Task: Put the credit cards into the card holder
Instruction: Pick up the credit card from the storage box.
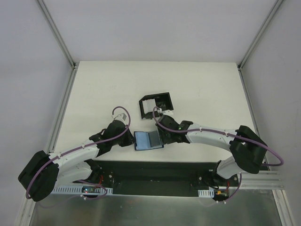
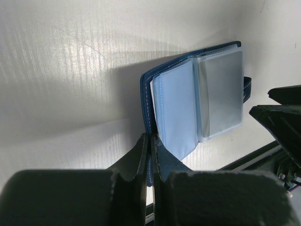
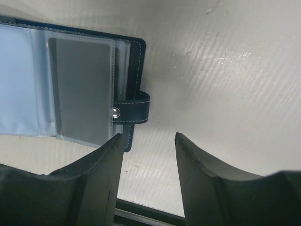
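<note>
We are pinching the open card holder (image 1: 148, 140) by its edge with our left gripper (image 2: 149, 142). It is lying flat between both grippers, its long side running from one to the other. Its snap strap (image 3: 134, 107) is pointing at our right gripper (image 3: 148, 137) (half open, holding nothing). A grey credit card (image 3: 82, 89) is sitting inside.

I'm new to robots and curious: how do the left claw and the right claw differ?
The left claw is shut; the right claw is open. The left claw pinches the cover edge of the wallet; the right claw holds nothing. The left claw sits at the wallet's plain side, the right claw by its strap. Both are black and close to the open wallet.
</note>
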`<state>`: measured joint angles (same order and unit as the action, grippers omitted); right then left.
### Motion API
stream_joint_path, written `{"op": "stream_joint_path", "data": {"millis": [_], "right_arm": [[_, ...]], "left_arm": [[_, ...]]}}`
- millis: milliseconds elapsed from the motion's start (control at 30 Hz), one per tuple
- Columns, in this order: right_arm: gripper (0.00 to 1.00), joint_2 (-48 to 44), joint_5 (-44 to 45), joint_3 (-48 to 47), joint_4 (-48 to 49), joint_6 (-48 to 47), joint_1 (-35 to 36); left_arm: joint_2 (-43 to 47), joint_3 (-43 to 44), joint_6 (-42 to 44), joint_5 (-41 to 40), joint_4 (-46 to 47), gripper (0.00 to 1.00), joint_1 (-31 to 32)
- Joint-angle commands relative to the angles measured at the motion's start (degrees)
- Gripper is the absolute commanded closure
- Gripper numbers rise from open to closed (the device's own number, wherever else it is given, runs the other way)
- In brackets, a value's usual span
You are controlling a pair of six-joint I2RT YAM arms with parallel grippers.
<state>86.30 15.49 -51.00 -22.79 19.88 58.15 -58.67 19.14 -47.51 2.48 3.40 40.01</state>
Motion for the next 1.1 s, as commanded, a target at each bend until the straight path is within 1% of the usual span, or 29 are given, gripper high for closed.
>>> {"op": "stream_joint_path", "data": {"millis": [0,200,367,567,800,1067], "right_arm": [[0.49,-0.7,-2.4,2.2,7.1,1.0,0.5],[0.49,0.4,0.1,4.0,10.3,3.7,1.4],[0.49,2.2,3.7,4.4,10.2,5.3,2.6],[0.49,-1.5,6.1,6.9,10.6,6.7,3.6],[0.49,-6.7,7.5,10.0,10.8,7.6,3.5],[0.49,-3.2,5.8,10.1,14.2,8.4,3.2]], "left_arm": [[1.3,1.0,0.3,-1.1,-1.1,1.00,-0.5],[1.1,1.1,0.2,-0.9,-1.3,1.00,-0.5],[0.9,1.3,0.4,-0.8,-1.4,1.00,-0.5],[1.5,1.2,0.3,-1.3,-1.8,1.00,-0.5],[1.0,1.5,0.4,-1.3,-2.1,1.00,-0.5],[0.7,1.8,0.5,-1.1,-2.1,1.00,-0.5]]}}
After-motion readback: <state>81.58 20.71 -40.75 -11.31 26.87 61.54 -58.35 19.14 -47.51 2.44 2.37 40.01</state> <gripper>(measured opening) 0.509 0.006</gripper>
